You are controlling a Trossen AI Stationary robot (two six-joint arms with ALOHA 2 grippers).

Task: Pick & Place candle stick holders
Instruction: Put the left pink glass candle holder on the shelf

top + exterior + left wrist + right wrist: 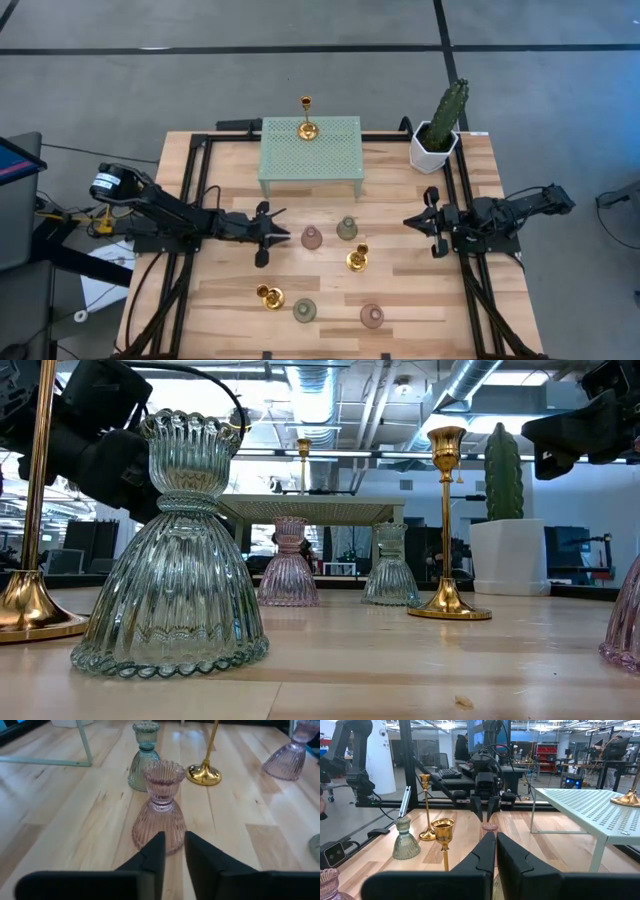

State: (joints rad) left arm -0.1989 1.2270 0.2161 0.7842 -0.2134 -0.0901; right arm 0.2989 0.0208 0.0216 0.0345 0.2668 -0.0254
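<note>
The candle stick holders stand scattered over the desk (420,300), and the one that matters now is the pink bell-shaped holder (312,237) right in front of the left claw (283,230). Seen from above, it sits just beyond the claw's tips, on the line the arm points along, toward the desk's middle. Its long axis is upright, wide skirt down and fluted cup up. In the left wrist view the pink holder (159,805) rises straight past the two dark fingers (155,855), which stand a narrow gap apart and grip nothing; that gap looks narrower than the holder's neck, so I judge it must widen before a forward reach can take the neck.

The left arm is plainly nearer to it. The right claw (420,221) waits well apart at the right side of the desk, fingers together and empty.

Just past the pink holder stands a sage green holder (347,229), and near that a gold holder (357,258). Toward the near edge are another gold holder (270,296), a green one (305,310) and a pink one (372,316).

The mint green perforated stand (330,155) carries one tall gold holder (306,122) and nothing else; the cactus (447,112) fills its white pot (432,150) beside the stand
</note>
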